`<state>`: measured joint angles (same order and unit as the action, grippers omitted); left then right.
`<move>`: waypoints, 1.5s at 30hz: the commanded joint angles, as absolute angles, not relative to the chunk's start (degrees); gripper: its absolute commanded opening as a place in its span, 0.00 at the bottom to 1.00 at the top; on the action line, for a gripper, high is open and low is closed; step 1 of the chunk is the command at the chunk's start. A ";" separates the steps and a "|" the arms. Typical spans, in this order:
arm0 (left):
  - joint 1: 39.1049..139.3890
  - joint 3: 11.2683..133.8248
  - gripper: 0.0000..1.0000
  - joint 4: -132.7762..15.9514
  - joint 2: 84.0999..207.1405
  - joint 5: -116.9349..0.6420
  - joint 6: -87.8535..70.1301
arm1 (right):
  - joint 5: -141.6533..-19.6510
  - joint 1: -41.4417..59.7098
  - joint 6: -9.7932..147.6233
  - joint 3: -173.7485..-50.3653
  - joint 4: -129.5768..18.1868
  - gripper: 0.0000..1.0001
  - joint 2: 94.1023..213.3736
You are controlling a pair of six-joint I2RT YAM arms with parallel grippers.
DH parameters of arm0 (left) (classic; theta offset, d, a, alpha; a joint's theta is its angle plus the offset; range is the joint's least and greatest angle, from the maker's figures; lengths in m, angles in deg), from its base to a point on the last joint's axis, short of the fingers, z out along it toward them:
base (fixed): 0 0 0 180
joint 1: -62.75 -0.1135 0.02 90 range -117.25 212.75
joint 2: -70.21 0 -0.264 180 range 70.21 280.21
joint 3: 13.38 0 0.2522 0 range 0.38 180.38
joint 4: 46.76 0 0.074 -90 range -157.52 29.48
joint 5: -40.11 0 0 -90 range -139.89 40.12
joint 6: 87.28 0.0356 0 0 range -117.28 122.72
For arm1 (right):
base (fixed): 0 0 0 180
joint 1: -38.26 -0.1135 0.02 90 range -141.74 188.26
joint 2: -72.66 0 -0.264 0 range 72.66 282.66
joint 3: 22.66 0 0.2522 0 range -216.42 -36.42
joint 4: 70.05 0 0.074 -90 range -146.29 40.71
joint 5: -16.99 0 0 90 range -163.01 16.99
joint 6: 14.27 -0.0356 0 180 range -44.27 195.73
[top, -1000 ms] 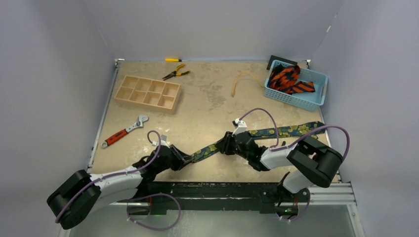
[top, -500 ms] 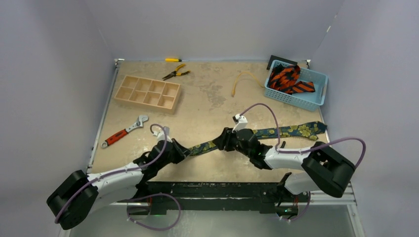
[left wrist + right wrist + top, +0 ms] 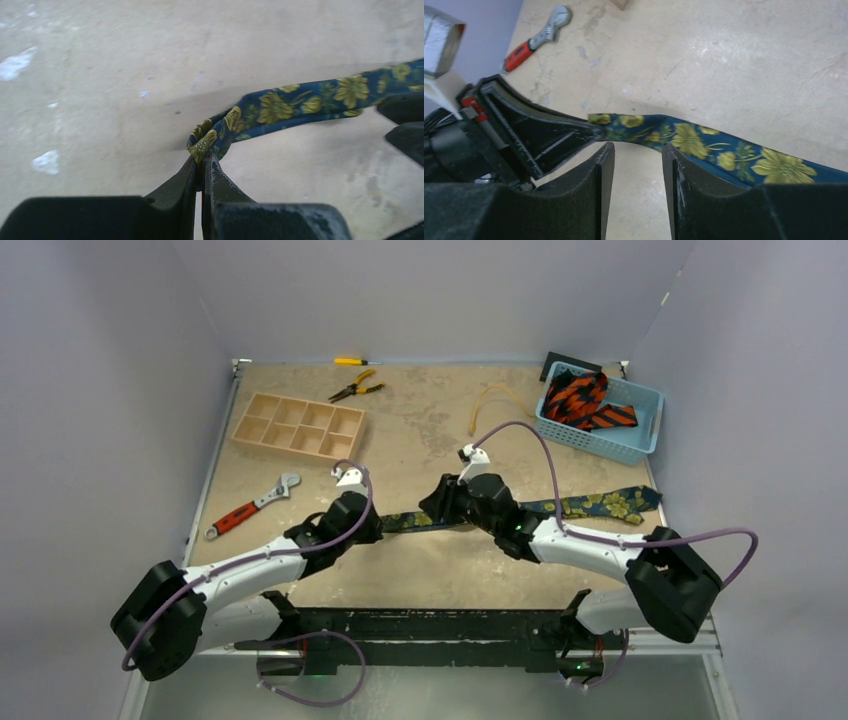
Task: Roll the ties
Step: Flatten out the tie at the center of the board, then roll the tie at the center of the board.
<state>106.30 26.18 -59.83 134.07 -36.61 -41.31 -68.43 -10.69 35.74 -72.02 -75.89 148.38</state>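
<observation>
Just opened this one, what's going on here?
Two robot arms are working on a navy tie with gold flowers. The left hand is shut on one end of it, and the fabric is bunched into a small fold at the fingertips. The right hand is open close beside that spot and is not clamping the fabric. The rest of the tie lies stretched across the table, not yet rolled. Orange-and-black ties sit in the blue basket.

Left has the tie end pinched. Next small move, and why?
Probably ease the right gripper forward and close on the navy floral tie beside the pinch: its fingers are open and not on the fabric, while the left gripper is shut on the folded tip, ready to wind.
</observation>
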 commanded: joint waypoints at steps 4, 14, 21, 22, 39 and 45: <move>105.52 23.49 0.00 -68.71 129.19 -22.37 -39.36 | -69.53 -9.71 37.14 -73.26 -79.19 0.43 154.24; 105.17 22.87 0.00 -63.51 131.38 -20.17 -38.95 | -72.87 -12.62 34.96 -78.54 -83.12 0.39 164.36; 105.11 23.91 0.00 -66.25 129.35 -20.33 -38.07 | -74.45 -14.30 31.63 -85.18 -83.12 0.35 170.49; 105.03 24.18 0.00 -66.66 129.21 -20.57 -38.11 | -73.98 -14.30 31.32 -86.76 -81.53 0.35 171.62; 95.27 29.99 0.03 -71.88 136.46 -37.61 -37.92 | -71.41 -14.54 32.79 -96.68 -69.51 0.32 182.83; 95.18 30.36 0.14 -71.06 137.52 -38.21 -37.78 | -71.33 -14.74 32.95 -95.01 -69.98 0.32 182.55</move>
